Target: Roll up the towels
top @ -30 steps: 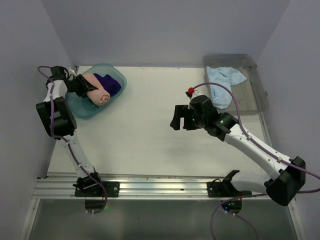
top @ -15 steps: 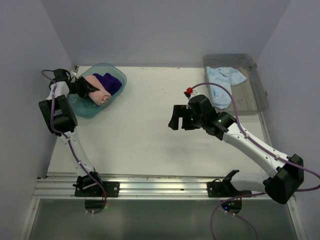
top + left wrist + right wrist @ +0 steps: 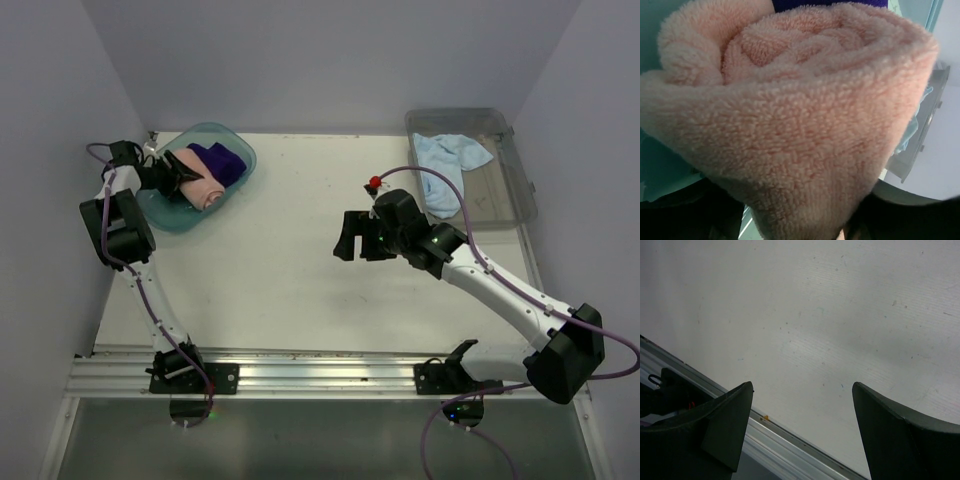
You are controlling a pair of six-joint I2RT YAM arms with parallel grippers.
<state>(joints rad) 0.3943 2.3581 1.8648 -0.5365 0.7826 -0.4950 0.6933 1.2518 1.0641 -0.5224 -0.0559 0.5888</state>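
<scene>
Right gripper (image 3: 801, 387) drifted left, jaws wide, left gripper (image 3: 177, 178) opening around rolled pink towel (image 3: 800, 130) in teal tub (image 3: 165, 215)

White table (image 3: 290, 200) with teal tub (image 3: 165, 218) and clear bin (image 3: 500, 195)

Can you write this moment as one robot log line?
left end effector: opening around rolled pink towel at teal tub | right end effector: open, above table | blue towel: unrolled in clear bin

teal translucent tub (image 3: 168, 218) sits upper left on the white table (image 3: 290, 270), clear grey bin (image 3: 500, 200) over at upper right, metal rail (image 3: 320, 375) running along the bottom.
</scene>
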